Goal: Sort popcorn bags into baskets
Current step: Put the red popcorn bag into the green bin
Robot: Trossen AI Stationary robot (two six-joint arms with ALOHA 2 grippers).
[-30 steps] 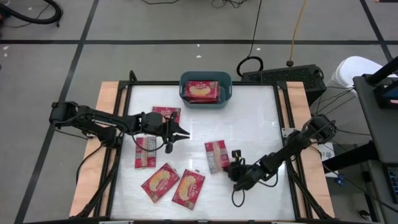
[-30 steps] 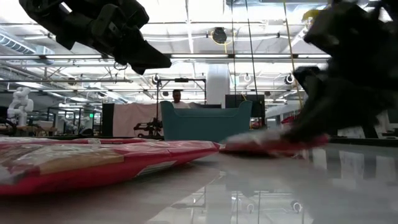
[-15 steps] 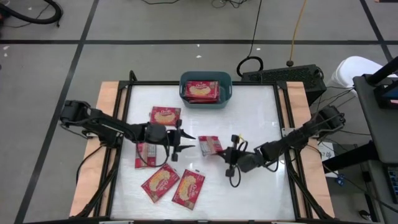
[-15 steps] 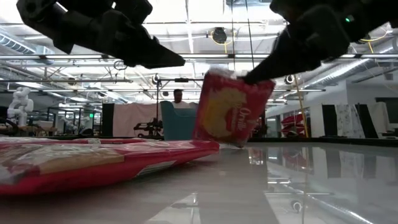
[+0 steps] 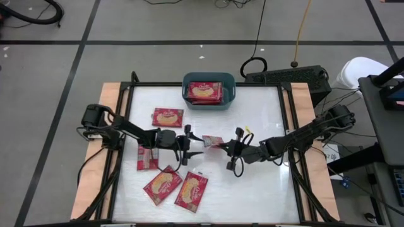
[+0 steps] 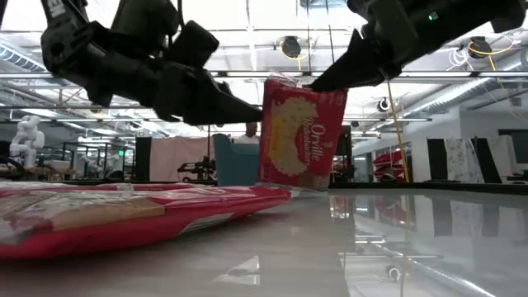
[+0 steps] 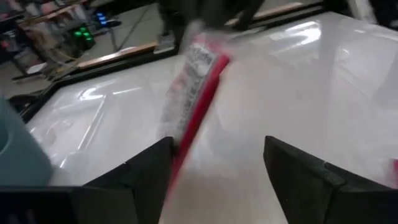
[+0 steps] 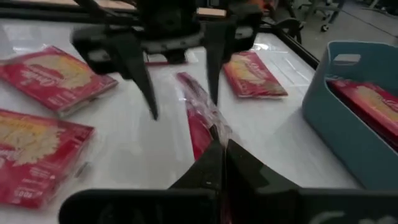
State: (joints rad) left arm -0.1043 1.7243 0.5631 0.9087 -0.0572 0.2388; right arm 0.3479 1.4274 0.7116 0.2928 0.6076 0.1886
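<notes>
My right gripper [image 5: 225,147] is shut on a red popcorn bag [image 6: 301,136] that hangs upright over the middle of the table. From the left, my left gripper [image 5: 194,146] stands open with a finger on either side of the bag's free end [image 7: 186,118]. I cannot tell whether it touches the bag. Several more bags lie flat on the table's left half: one [image 5: 167,117] farther back, one [image 5: 147,157] under the left arm, two [image 5: 163,185] [image 5: 191,190] near the front. The teal basket [image 5: 231,88] stands at the far edge with a bag [image 5: 204,92] lying in it. My right gripper pinches the bag's top corner [image 6: 323,89] between its two fingers. The fingers come from the table's right, slanting slightly down. The bag hangs upright below them with its picture face toward the near edge and its lower edge [image 6: 297,188] close to the table top.
The table's right half [image 5: 259,120] is bare white surface. Wooden side rails [image 5: 107,107] run along both edges. A black box [image 5: 287,77] and cables lie on the floor beyond the far right corner.
My right gripper has picked a bag up off the table's near right part and carried it up and toward the left and far side, so it now hangs upright. My left gripper has come down and toward the right, opened, and now straddles the bag's free end.
</notes>
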